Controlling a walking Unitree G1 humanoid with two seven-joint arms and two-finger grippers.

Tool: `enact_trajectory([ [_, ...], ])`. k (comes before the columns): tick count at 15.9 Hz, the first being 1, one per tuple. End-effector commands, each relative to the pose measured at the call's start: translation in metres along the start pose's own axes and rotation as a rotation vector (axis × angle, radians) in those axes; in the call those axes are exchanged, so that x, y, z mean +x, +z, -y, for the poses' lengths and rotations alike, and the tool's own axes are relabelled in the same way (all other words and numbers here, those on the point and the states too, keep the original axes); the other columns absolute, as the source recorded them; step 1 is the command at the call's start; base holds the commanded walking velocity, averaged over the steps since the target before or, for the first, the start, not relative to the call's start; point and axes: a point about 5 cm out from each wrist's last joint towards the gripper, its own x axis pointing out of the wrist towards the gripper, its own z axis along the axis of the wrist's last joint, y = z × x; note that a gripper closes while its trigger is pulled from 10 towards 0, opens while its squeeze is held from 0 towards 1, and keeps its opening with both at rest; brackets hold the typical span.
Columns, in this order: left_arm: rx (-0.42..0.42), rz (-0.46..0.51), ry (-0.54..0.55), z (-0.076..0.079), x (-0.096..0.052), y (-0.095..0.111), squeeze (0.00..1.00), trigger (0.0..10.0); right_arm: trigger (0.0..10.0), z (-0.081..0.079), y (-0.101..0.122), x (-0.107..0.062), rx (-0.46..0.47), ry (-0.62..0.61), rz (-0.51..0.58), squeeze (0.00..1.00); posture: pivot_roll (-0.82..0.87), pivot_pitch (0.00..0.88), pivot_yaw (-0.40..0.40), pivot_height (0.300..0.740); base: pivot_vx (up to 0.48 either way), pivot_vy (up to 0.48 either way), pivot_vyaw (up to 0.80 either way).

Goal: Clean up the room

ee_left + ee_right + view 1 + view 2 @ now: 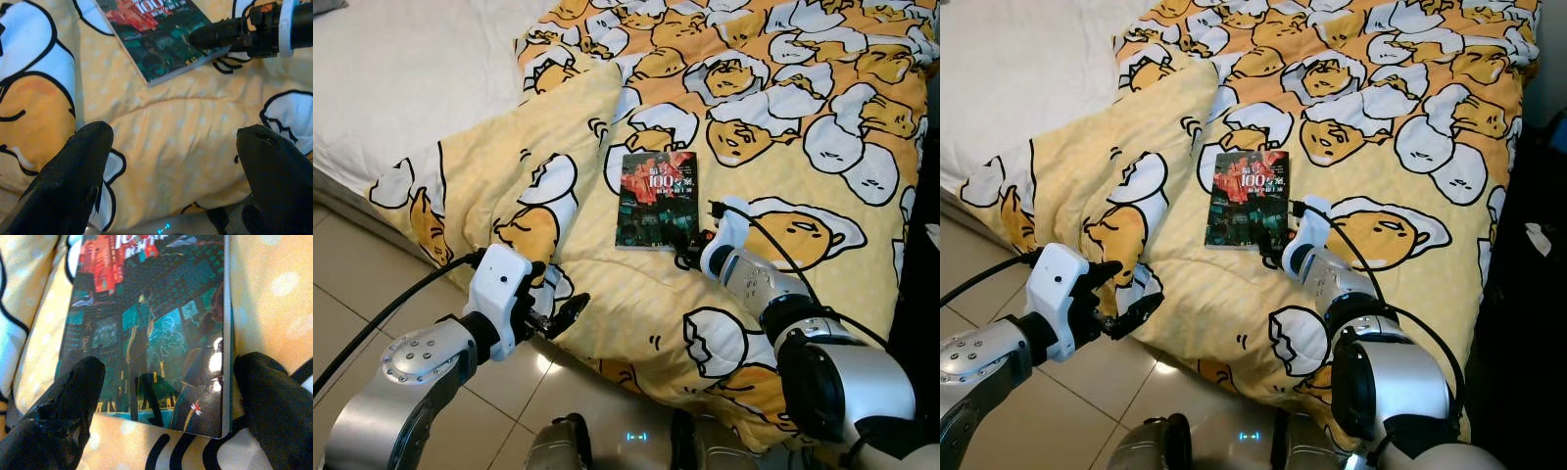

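A book [657,201] with a dark teal and red cover is seen lying flat on a yellow duvet [783,147] printed with egg characters, near the middle of the head views. The right gripper [683,242] is placed at the book's near right corner, at about 5 o'clock from the cover's centre — its black fingers [63,416] are spread apart, one resting over the cover and the other just beyond the book's right edge, with nothing clamped. The left gripper [558,315] is held at 8 o'clock from the book, well apart from it, over the duvet's hanging edge; its fingers are also parted. Bare white mattress [401,78] is shown at 10 o'clock — tiled floor [372,284] lies below the duvet's edge.
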Motion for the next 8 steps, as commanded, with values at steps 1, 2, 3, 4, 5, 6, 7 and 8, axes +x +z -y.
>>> enact_trajectory([
  [1, 0.0, -0.023, -0.004, 0.001, -0.006, -0.002, 0.0, 10.0, 10.0, 0.002, -0.038, -0.001, 0.162, -0.007, -0.119, 0.0, 0.17, 0.29, 0.033, 0.74, 0.0, 0.0, 0.0],
  [2, 0.001, -0.025, -0.001, 0.0, -0.007, -0.003, 0.0, 10.0, 10.0, -0.002, -0.038, 0.0, 0.198, 0.013, -0.117, 0.0, 0.17, 0.29, 0.032, 0.74, 0.0, 0.0, 0.0],
  [3, 0.001, -0.026, 0.001, 0.0, -0.008, -0.003, 0.0, 10.0, 10.0, -0.005, -0.037, 0.001, 0.226, 0.032, -0.114, 0.0, 0.17, 0.29, 0.031, 0.74, 0.0, 0.0, 0.0],
  [4, 0.001, -0.024, 0.016, -0.003, -0.011, -0.002, 0.0, 10.0, 10.0, -0.024, -0.026, 0.005, 0.372, 0.145, -0.081, 0.0, 0.17, 0.286, 0.026, 0.74, 0.0, 0.0, 0.0],
  [5, 0.001, -0.021, 0.022, -0.004, -0.011, -0.002, 0.0, 10.0, 10.0, -0.029, -0.022, 0.006, 0.409, 0.175, -0.068, 0.0, 0.17, 0.287, 0.025, 0.74, 0.0, 0.0, 0.0],
  [6, 0.0, -0.019, 0.026, -0.004, -0.011, -0.002, 0.0, 10.0, 10.0, -0.032, -0.02, 0.006, 0.428, 0.19, -0.061, 0.0, 0.17, 0.287, 0.025, 0.74, 0.0, 0.0, 0.0],
  [7, -0.007, -0.007, 0.036, -0.004, -0.01, 0.0, 0.0, 10.0, 10.0, -0.039, -0.013, 0.008, 0.499, 0.234, -0.031, 0.0, 0.17, 0.282, 0.021, 0.74, 0.0, 0.0, 0.0],
  [8, -0.007, -0.006, 0.037, -0.004, -0.01, 0.001, 0.0, 10.0, 10.0, -0.04, -0.012, 0.008, 0.516, 0.238, -0.026, 0.0, 0.17, 0.279, 0.02, 0.74, 0.0, 0.0, 0.0],
])
